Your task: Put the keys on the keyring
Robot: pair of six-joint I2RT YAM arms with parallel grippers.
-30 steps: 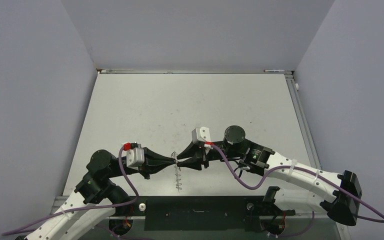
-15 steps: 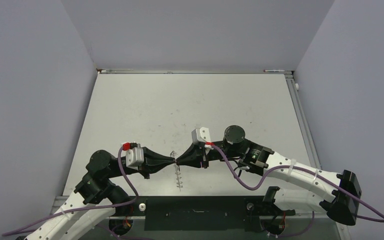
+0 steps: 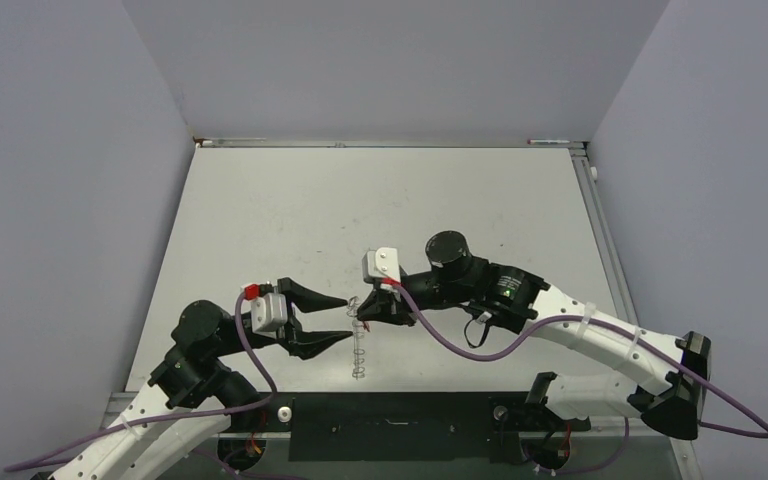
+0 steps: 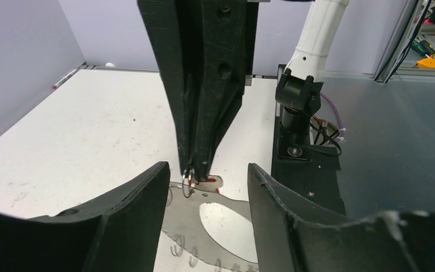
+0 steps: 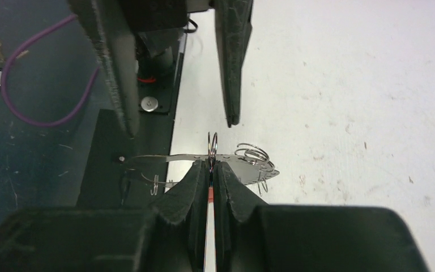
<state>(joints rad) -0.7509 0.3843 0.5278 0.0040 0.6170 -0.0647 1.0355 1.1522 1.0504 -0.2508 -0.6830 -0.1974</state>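
My right gripper (image 5: 210, 165) is shut on a small loop of the keyring (image 5: 210, 195), whose red part shows as a thin strip between the pads. A small silvery loop (image 5: 212, 148) stands up right at the fingertips. The keyring (image 5: 243, 165), a thin silvery hoop with small loops on its rim, lies edge-on across those tips. In the left wrist view it shows flat (image 4: 182, 224) below the red part (image 4: 209, 179). My left gripper (image 4: 207, 165) is open and straddles the right gripper (image 4: 195, 170)'s tips without touching them. From above, the left gripper (image 3: 344, 320) and the right gripper (image 3: 361, 312) meet nose to nose, with the keyring (image 3: 358, 355) hanging just below.
The white table (image 3: 380, 210) stretches away behind both arms, walled in by grey panels. A black base plate (image 3: 390, 425) runs along the near edge. The right arm's base post (image 4: 297, 107) stands close behind the grippers in the left wrist view.
My left gripper has opened and let go, its fingers now spread on either side of the right gripper's tips. The right gripper closed and its arm swung a little left and back.
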